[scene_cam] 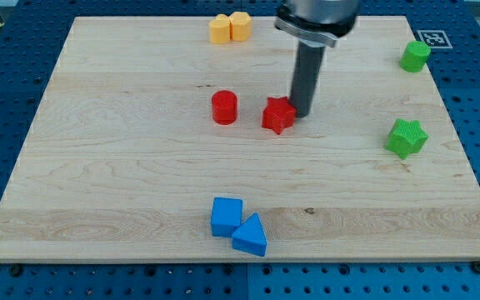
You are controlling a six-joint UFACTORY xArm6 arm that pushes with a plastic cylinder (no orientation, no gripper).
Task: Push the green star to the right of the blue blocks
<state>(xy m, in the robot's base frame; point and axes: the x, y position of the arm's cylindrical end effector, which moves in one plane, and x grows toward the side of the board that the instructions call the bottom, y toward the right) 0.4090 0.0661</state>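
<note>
Gripperless, our tip [300, 113] touches the red star [278, 115], still approaching: the green star [406, 137] sits far right, needing a push down-left toward right of the blue blocks [237, 225].

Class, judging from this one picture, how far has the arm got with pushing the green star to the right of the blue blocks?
Done: nothing visible yet. The green star sits near the view's right edge, well above the blue blocks at the bottom centre. In hand: my tip is beside the red star, far from the green one. Left: reach the green star and push it down level with the blue blocks.
</note>
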